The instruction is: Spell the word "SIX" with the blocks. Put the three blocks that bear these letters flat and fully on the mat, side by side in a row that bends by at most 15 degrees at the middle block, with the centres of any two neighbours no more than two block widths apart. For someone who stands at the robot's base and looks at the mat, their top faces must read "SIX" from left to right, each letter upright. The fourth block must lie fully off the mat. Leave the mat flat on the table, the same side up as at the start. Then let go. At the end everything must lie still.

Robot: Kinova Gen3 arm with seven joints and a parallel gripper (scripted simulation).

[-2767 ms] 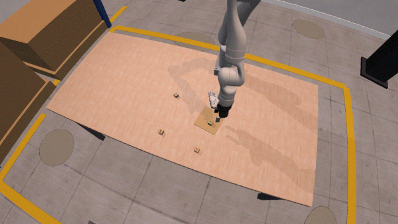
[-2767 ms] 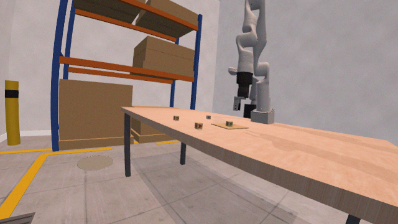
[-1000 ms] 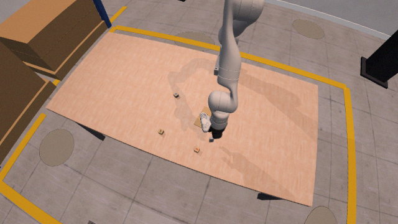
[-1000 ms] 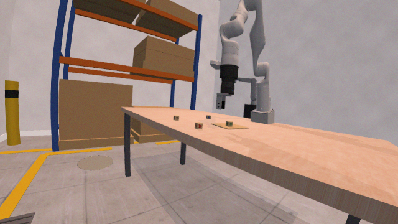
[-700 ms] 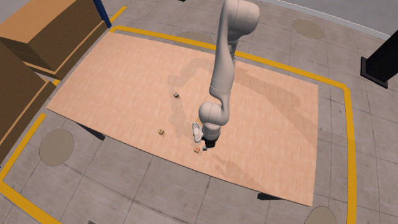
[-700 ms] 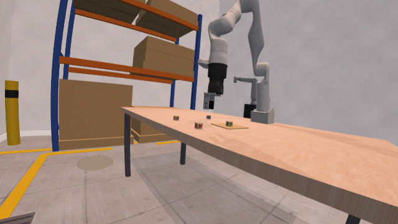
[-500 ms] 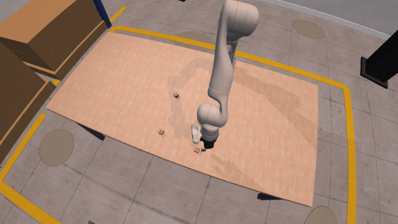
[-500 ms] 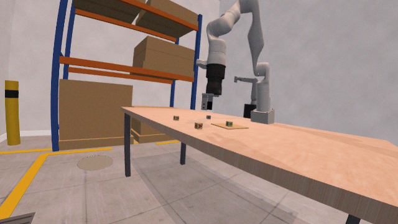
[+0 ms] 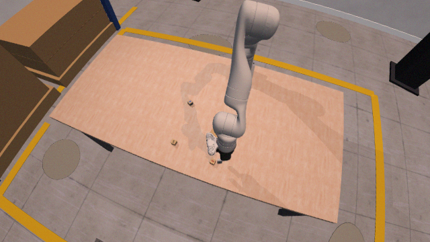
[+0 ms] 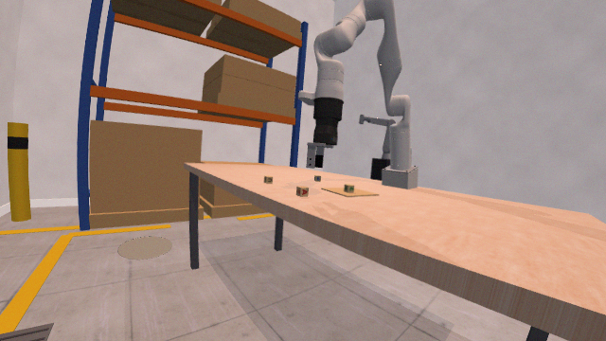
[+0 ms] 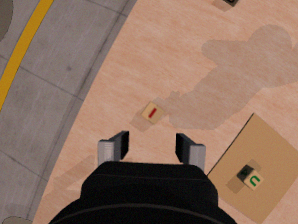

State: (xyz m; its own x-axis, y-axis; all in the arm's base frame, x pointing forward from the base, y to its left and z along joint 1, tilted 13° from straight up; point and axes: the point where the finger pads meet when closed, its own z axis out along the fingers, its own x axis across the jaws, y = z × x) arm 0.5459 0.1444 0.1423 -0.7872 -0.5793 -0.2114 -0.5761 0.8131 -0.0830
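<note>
The jaws are spread wide with nothing between them, above the bench [image 9: 285, 144] [image 10: 426, 223] [image 11: 165, 55]. The red block [image 9: 212, 162] [image 10: 302, 191] [image 11: 152, 113] lies on the bench, off the mat [image 10: 365, 192] [image 11: 270, 145]. In the wrist view it sits just beyond the fingertips, roughly centred across their gap, its top face showing a red stroke. The green block [image 10: 348, 188] [image 11: 254, 179] rests on the mat, right of the jaws in that view, a green U-shaped mark on top. The blue block [image 9: 190, 103] [image 10: 317, 178] and the fourth block [image 9: 173, 142] [image 10: 268, 180] [image 11: 230, 1] lie off the mat, well apart.
</note>
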